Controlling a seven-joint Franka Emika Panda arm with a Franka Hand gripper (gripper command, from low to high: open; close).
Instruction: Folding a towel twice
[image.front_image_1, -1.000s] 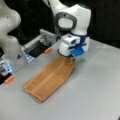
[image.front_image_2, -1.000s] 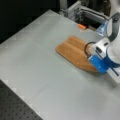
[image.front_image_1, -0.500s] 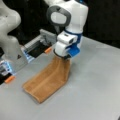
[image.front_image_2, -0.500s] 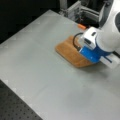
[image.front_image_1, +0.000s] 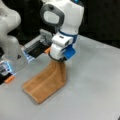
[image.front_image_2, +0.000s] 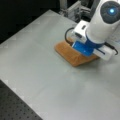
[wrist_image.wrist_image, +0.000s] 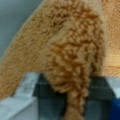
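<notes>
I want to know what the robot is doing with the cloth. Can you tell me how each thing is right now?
towel: one end lifted off the table, the rest lying flat; terry pile fills the wrist view.
gripper: shut on the towel's raised end, above the table.
table: grey, flat, with the towel's low end resting on it.
robot arm's base: white, at a front view's left, apart from the towel.

towel (image.front_image_1: 47, 81) on table (image.front_image_2: 37, 75), one end raised beneath gripper (image.front_image_1: 58, 59)
</notes>
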